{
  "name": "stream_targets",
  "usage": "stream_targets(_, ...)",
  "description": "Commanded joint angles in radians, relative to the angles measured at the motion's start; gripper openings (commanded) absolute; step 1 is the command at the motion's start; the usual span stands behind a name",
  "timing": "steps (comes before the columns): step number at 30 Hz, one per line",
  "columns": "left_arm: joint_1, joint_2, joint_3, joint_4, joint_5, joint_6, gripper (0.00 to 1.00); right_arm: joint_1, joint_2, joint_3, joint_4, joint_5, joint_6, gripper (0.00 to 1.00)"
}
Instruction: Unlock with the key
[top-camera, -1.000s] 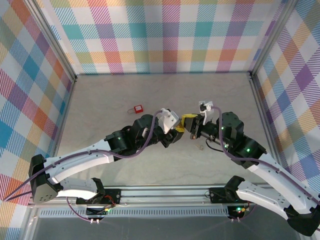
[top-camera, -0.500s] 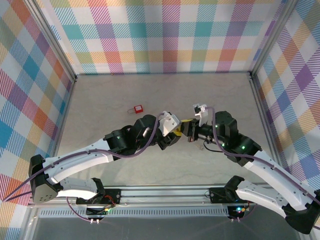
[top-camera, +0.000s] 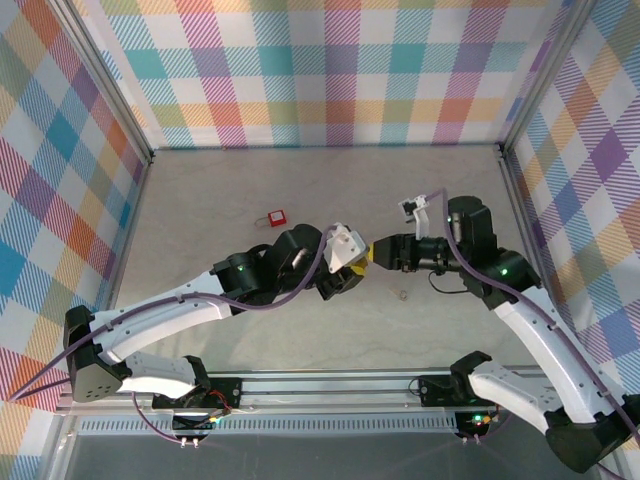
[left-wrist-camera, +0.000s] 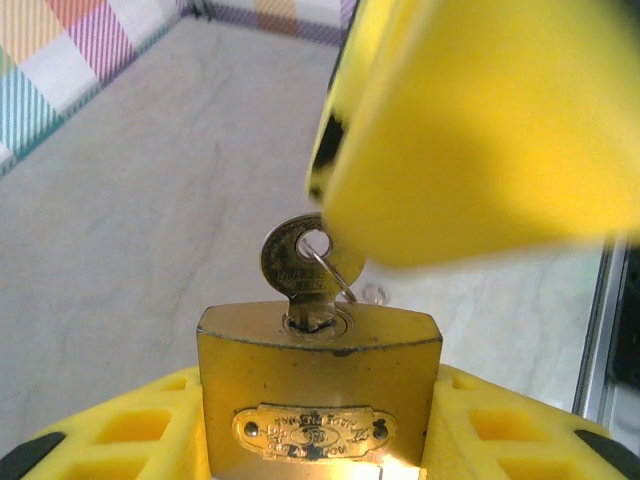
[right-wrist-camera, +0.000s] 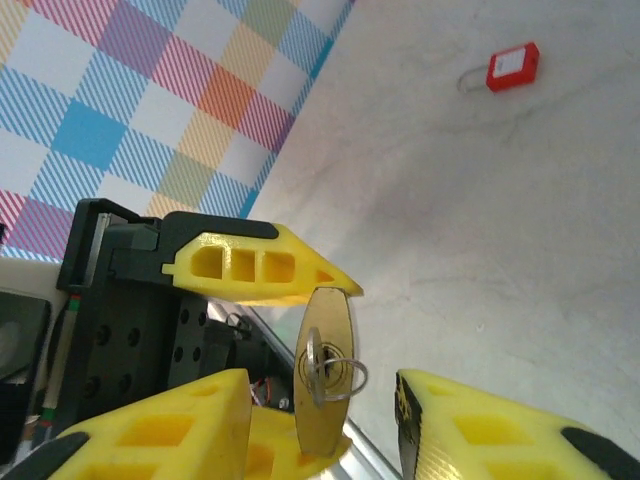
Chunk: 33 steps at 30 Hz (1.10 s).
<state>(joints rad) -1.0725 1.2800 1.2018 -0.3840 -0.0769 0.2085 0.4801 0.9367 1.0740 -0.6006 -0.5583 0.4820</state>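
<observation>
1. Left pincer is clenched on the brass padlock, above the mid desk.
2. The key sits in its keyhole.
3. Right pincer is released, straddling the key's bow. Closing off-centre could skew the key and jam the turn.

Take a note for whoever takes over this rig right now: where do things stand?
Left claw shut on the brass padlock.
Right claw open, its fingers either side of the key, not gripping.
Done: key seated in the brass padlock.
Left: grip and turn it; shackle hidden, so lock state unknown.
Red padlock lies apart on the table.
</observation>
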Motion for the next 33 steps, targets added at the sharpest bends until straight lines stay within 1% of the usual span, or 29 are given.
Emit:
stream_targets(1, 0.021, -0.046, 0.01, -0.074, -0.03, 0.028, 0.0, -0.049, 0.034, 0.053, -0.159, -0.129, -0.067, 0.44)
stream_targets(4, 0.028, -0.051, 0.015, -0.124, -0.021, 0.052, 0.0, -0.07, 0.065, 0.061, -0.169, -0.186, -0.082, 0.45)
stream_targets(7, 0.028, -0.045, 0.024, -0.163, -0.03, 0.087, 0.0, -0.071, 0.1, 0.061, -0.16, -0.265, -0.109, 0.45)
stream_targets(9, 0.028, -0.042, 0.028, -0.181, -0.018, 0.11, 0.0, -0.071, 0.122, 0.049, -0.158, -0.293, -0.124, 0.44)
stream_targets(12, 0.028, -0.032, 0.037, -0.196, -0.009, 0.134, 0.0, -0.07, 0.137, 0.018, -0.1, -0.363, -0.101, 0.43)
stream_targets(16, 0.028, -0.033, 0.031, -0.176, -0.004, 0.158, 0.0, -0.069, 0.174, -0.019, -0.079, -0.376, -0.088, 0.38)
stream_targets(19, 0.028, -0.022, 0.036, -0.173, 0.003, 0.174, 0.0, -0.052, 0.19, -0.056, -0.028, -0.397, -0.049, 0.37)
stream_targets(24, 0.026, 0.0, 0.048, -0.177, 0.005, 0.197, 0.0, -0.004, 0.218, -0.066, 0.003, -0.375, -0.02, 0.37)
stream_targets(29, 0.022, 0.02, 0.056, -0.184, 0.002, 0.207, 0.0, 0.002, 0.229, -0.077, 0.03, -0.365, 0.002, 0.36)
stream_targets(33, 0.015, 0.025, 0.058, -0.185, -0.004, 0.213, 0.0, 0.002, 0.248, -0.081, 0.034, -0.355, 0.019, 0.32)
